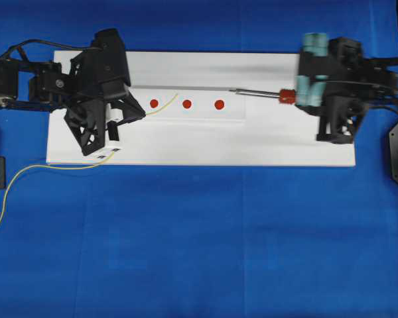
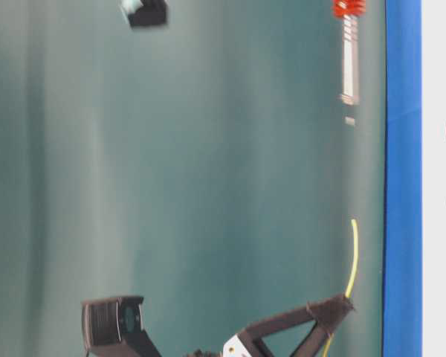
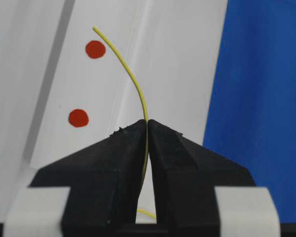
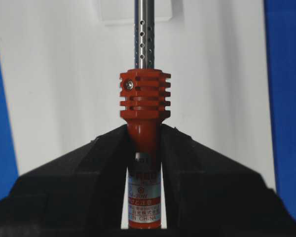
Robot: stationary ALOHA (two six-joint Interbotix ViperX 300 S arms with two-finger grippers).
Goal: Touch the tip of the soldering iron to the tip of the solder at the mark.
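1. Black left gripper (image 1: 113, 129), over the left end of the white board (image 1: 199, 154): jaws clenched on the solder (image 3: 133, 79), seen pinched between the two fingers in the left wrist view.
2. Yellow solder, outward from that grip: a short free length arcs to the right and toward the far side; the tip of the solder (image 1: 177, 95) lies between the left and middle of the red marks (image 1: 187, 104), slightly to their far side. In the table-level view this length stands clear above the board. The slack trails off the near edge onto the blue cloth (image 1: 199, 252) at the left.
3. Black right gripper (image 1: 304, 98), over the right end of the board: jaws clamped around the orange-red handle of the soldering iron (image 4: 144, 106).
4. Metal shaft, outward from that grip: long axis runs left along the board, nearly level; the tip of the soldering iron (image 1: 232, 91) ends just right of, and a little beyond, the rightmost mark.
5. Deciding relation: the two tips point at each other along the row of marks, well apart, with the middle and right marks between them. Which mark is meant cannot be told.
6. Judgement: each arm must close inward and lower; the solder tip is nearer the middle mark.
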